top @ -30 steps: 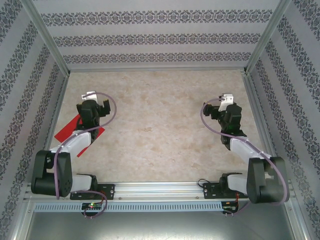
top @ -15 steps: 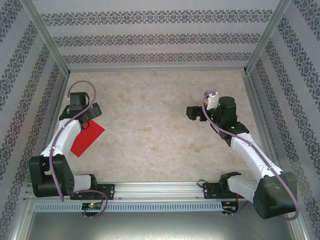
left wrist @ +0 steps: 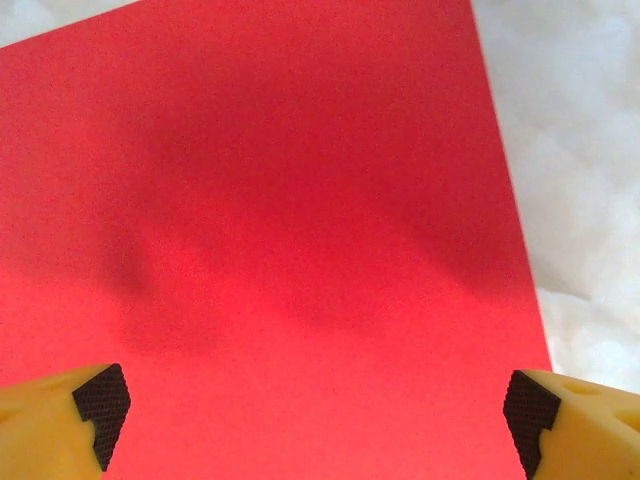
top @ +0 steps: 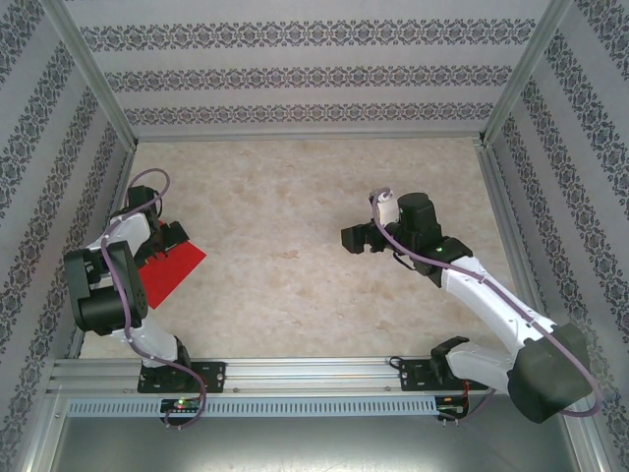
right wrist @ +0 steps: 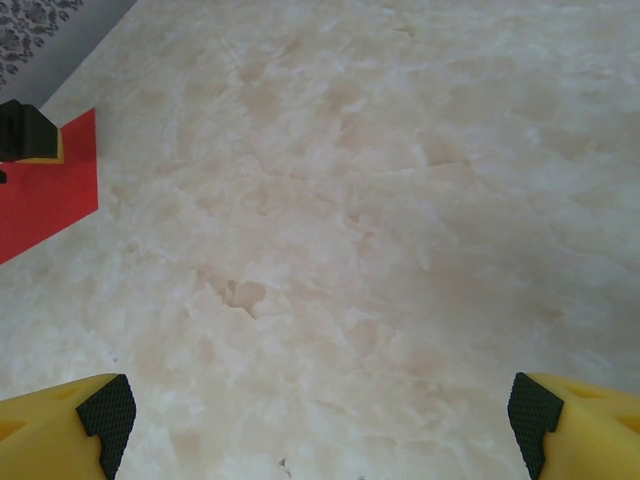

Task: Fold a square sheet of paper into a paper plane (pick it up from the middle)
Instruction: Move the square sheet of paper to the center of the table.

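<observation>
The square sheet of paper [top: 169, 272] is bright red and lies flat on the marble table near the left wall. In the left wrist view the sheet [left wrist: 260, 220] spreads under the camera, its right edge against bare table. My left gripper [top: 169, 239] hangs open just over the sheet's far edge, and nothing sits between its yellow fingertips [left wrist: 315, 405]. My right gripper [top: 356, 241] is open above bare table near the middle, pointing left. In the right wrist view its open gripper [right wrist: 318, 412] frames marble, with a corner of the sheet [right wrist: 45, 190] and a left finger [right wrist: 25, 130] at far left.
Patterned walls [top: 314, 74] close the table on three sides, with metal posts [top: 93, 84] at the corners. An aluminium rail [top: 314, 372] holding both arm bases runs along the near edge. Bare marble [top: 295, 197] stretches between the two grippers.
The left arm has folded back toward its base and its gripper has come down over the sheet's far edge. The right gripper has swung left toward the table's middle.
</observation>
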`<state>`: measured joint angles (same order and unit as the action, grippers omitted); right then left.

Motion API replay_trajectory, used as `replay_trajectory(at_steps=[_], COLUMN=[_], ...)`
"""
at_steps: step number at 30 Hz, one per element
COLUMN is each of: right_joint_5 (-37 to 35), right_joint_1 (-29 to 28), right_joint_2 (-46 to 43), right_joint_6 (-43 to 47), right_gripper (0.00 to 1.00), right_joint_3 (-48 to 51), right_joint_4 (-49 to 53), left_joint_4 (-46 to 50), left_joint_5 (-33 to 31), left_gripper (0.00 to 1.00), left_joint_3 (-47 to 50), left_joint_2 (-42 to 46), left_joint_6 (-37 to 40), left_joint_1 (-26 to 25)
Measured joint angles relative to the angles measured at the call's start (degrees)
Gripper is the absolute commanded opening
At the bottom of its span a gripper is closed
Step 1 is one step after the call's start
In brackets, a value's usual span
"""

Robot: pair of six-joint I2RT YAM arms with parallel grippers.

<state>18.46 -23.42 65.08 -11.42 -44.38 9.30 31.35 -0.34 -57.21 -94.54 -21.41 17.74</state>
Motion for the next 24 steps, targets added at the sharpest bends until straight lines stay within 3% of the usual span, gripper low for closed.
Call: replay_trajectory(at_steps=[9,24], right_joint_5=[-1.6,-1.5], right_joint_1=[0.0,-0.1], right_joint_2=[0.0,1.2], right_joint_6=[0.0,0.0], right_gripper=[0.98,0.98], right_joint_3=[-1.9,-2.9], right_joint_4=[2.7,4.6], left_joint_4=[0.6,1.9], left_joint_5=[2.0,1.8], left_gripper=[0.97,0.95], left_joint_3=[-2.3,-4.2], left_joint_2=[-5.9,-7.8], left_joint_6=[-0.1,-0.1], left_joint_1=[0.1,-2.1])
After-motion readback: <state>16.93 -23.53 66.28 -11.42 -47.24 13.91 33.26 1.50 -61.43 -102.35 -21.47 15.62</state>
